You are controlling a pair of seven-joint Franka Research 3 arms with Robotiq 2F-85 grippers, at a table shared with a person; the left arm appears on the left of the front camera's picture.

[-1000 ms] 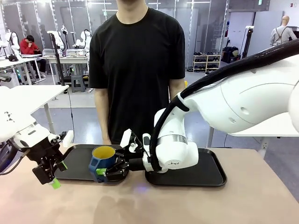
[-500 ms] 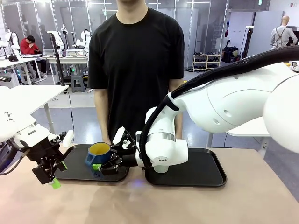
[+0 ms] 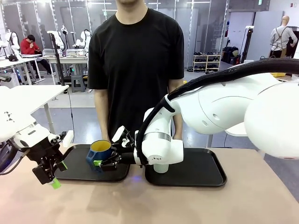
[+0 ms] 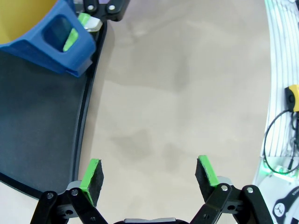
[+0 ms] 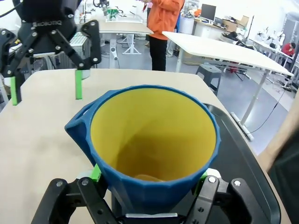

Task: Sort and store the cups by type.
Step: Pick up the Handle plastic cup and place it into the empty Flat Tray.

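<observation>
Mug (image 3: 99,152) in right gripper (image 3: 103,163) over left tray (image 3: 74,169).

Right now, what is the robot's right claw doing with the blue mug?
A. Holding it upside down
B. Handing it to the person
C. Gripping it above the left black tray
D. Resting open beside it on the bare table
C. The right gripper is shut on the blue mug, upright with its yellow inside showing, over the left tray.

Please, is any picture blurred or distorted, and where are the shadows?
Front view: sharp, with soft shadows on the table below the arms. Left wrist view: wide-angle bending at the edges, blue mug cut off. Right wrist view: the mug looms large; the right pincer is near and soft.
</observation>
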